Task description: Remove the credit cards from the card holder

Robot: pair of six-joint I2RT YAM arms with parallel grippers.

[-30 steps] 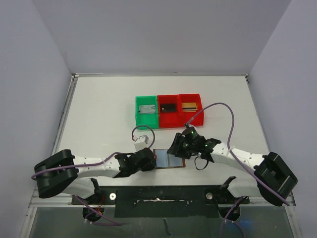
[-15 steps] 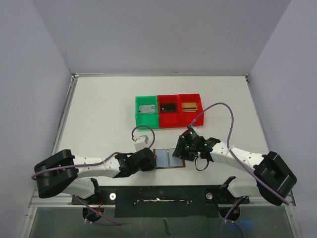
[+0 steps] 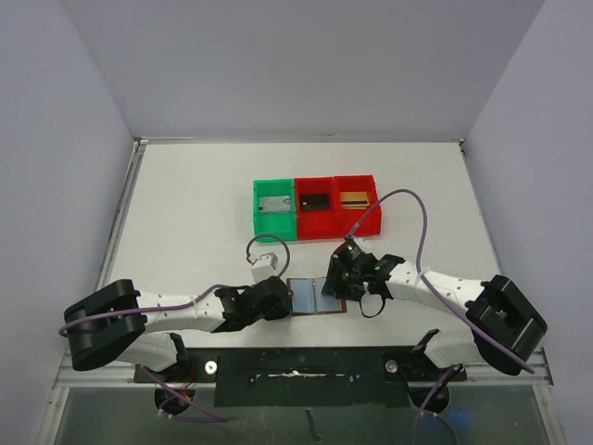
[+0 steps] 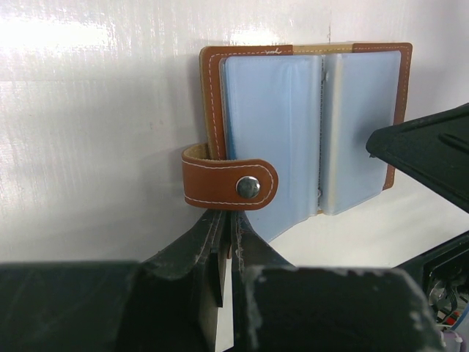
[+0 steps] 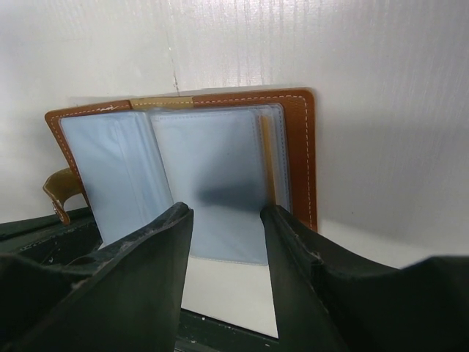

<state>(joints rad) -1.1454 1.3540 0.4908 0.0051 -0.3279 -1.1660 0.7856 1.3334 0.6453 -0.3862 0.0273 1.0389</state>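
Observation:
The card holder lies open near the table's front edge, its pale blue pockets facing up inside brown edging. My left gripper is at its left side, shut on the brown snap strap. My right gripper hangs open over the holder's right-hand page, its jaws on either side of the page's near edge and holding nothing. A gold-yellow credit card edge shows in the right pockets. A grey card, a black card and a gold card lie in the bins.
A green bin and two red bins stand in a row at mid-table, beyond the holder. A small white block with a purple cable sits on the left arm. The black front rail runs just below the holder.
My right gripper has moved down and slightly right, over the holder's right page. The left gripper and the holder have stayed put.

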